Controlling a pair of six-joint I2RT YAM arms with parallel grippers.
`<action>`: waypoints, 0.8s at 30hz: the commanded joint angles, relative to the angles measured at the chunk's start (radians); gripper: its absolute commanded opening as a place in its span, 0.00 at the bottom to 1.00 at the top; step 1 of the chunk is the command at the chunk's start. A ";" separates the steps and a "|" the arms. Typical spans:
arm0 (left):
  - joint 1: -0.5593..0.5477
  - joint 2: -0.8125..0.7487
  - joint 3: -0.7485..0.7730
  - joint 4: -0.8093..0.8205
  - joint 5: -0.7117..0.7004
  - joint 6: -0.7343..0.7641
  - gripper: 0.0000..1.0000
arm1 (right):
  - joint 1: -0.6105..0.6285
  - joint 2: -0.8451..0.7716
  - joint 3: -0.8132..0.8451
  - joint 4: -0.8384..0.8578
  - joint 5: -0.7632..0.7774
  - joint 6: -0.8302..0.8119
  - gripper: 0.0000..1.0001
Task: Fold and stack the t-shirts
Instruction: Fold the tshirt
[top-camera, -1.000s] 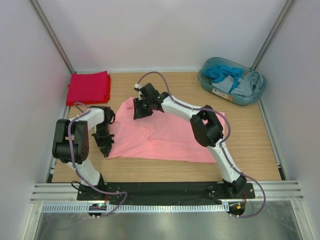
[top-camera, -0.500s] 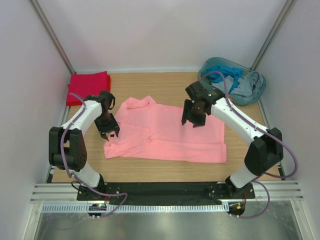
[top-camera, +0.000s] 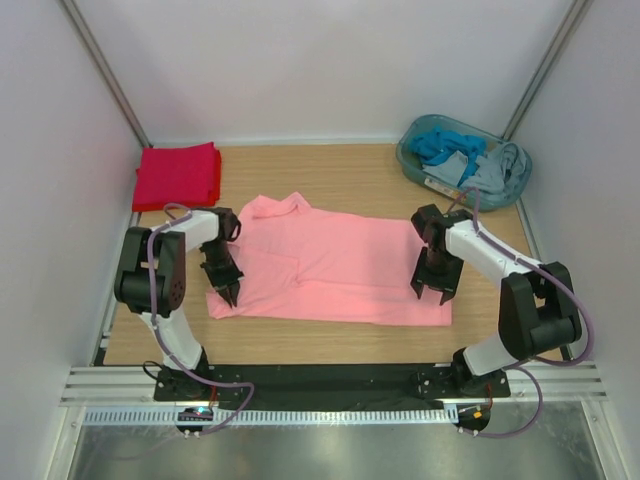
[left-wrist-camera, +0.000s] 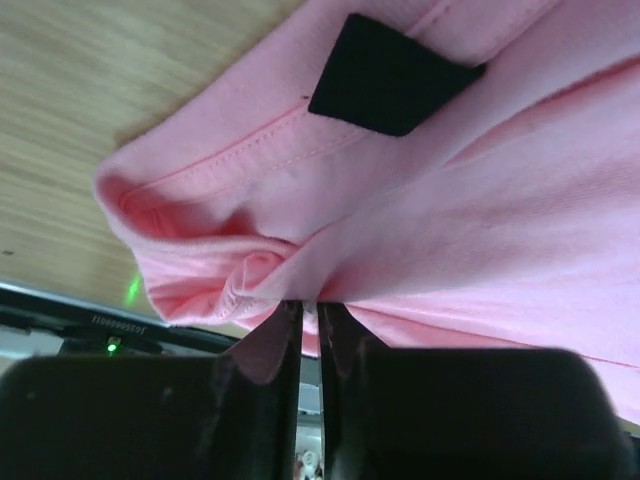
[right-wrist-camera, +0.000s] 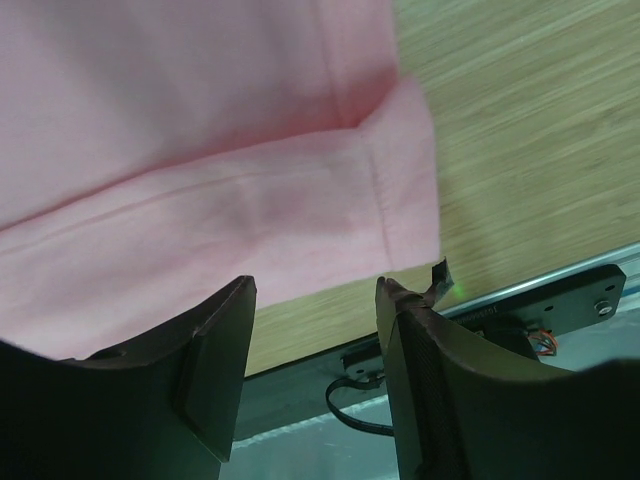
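Your left gripper (top-camera: 228, 290) points down at the near-left corner of the salmon-pink t-shirt (top-camera: 330, 270). Its arm is folded tight, with the elbow raised over the table's left edge and the forearm reaching toward the shirt. Your right gripper (top-camera: 436, 288) hangs over the shirt's near-right corner. That arm's elbow is bent out past the shirt's right end, and the forearm angles back toward the cloth.

The left wrist view shows what the overhead view cannot. The left gripper (left-wrist-camera: 310, 305) is closed to a thin slit, and a bunched fold of the shirt's edge is pinched at its tips. The dark neck label (left-wrist-camera: 390, 75) sits just beyond that fold. In the right wrist view the right gripper (right-wrist-camera: 315, 290) has its dark fingers (right-wrist-camera: 215, 350) spread well apart and holds nothing. The shirt's hemmed corner lies flat just ahead of them, with bare wood to its right.

Only the overhead view shows the whole shirt, spread flat on the wooden table (top-camera: 350, 180) with its collar at the far left. A folded red t-shirt (top-camera: 178, 175) lies well beyond the pink shirt's far-left end. A basket (top-camera: 412, 172) of blue clothes sits beyond its far-right end.
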 joint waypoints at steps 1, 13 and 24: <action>-0.003 0.005 0.011 -0.033 -0.124 -0.009 0.07 | -0.014 -0.021 -0.075 0.067 0.057 -0.001 0.58; -0.003 0.007 0.011 -0.072 -0.218 -0.058 0.24 | -0.025 -0.013 -0.182 0.146 0.139 0.040 0.58; -0.003 -0.048 0.319 -0.128 -0.191 -0.008 0.49 | -0.025 -0.014 -0.117 0.114 0.079 0.024 0.61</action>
